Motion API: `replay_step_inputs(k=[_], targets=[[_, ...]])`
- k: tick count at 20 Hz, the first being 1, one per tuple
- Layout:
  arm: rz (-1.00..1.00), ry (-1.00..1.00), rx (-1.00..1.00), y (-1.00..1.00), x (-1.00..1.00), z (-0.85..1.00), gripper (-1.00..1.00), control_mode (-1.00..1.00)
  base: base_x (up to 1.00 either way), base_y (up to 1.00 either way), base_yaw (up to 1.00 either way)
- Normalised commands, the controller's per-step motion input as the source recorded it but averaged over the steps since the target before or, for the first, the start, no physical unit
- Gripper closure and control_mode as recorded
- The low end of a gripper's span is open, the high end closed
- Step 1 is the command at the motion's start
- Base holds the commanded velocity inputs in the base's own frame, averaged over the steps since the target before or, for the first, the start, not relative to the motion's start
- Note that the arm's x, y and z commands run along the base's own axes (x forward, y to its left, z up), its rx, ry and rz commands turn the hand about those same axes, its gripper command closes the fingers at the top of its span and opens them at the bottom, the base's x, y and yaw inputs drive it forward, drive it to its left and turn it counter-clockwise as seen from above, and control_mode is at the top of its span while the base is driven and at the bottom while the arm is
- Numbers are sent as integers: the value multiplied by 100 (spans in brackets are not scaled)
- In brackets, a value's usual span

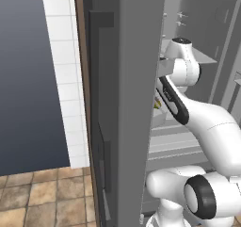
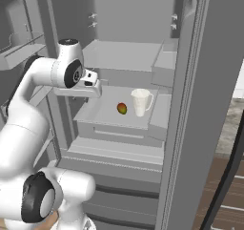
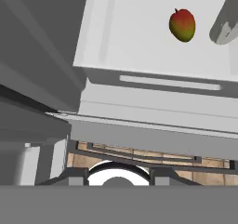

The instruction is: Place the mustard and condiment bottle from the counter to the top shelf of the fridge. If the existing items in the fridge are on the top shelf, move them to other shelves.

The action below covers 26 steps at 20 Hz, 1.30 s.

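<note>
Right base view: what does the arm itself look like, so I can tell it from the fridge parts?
The arm is glossy white with rounded, bulbous links. Its joints have dark caps ringed in black. In the left base view, a black band runs along one link. No cables show.

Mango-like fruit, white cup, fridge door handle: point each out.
Mango-like fruit point(image 2: 122, 108): right base view, its middle.
White cup point(image 2: 140, 102): right base view, its side wall.
Fridge door handle point(image 1: 101, 103): left base view, mid-length of the bar.
</note>
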Motion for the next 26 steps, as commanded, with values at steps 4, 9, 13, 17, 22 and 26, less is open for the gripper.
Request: replay_step_inputs(k=[4, 9, 13, 17, 22, 26], targets=[[0, 0, 0, 0, -10, 0, -100, -100, 0, 0, 0], [0, 0, 0, 0, -58, 0, -100, -100, 0, 0, 0], [0, 0, 2, -6, -87, 0, -100, -100, 0, 0, 0], [0, 0, 3, -7, -100, 0, -100, -100, 0, 0, 0], [0, 0, 5, -14, -100, 0, -100, -100, 0, 0, 0], [0, 0, 2, -16, -97, 0, -100, -100, 0, 0, 0]])
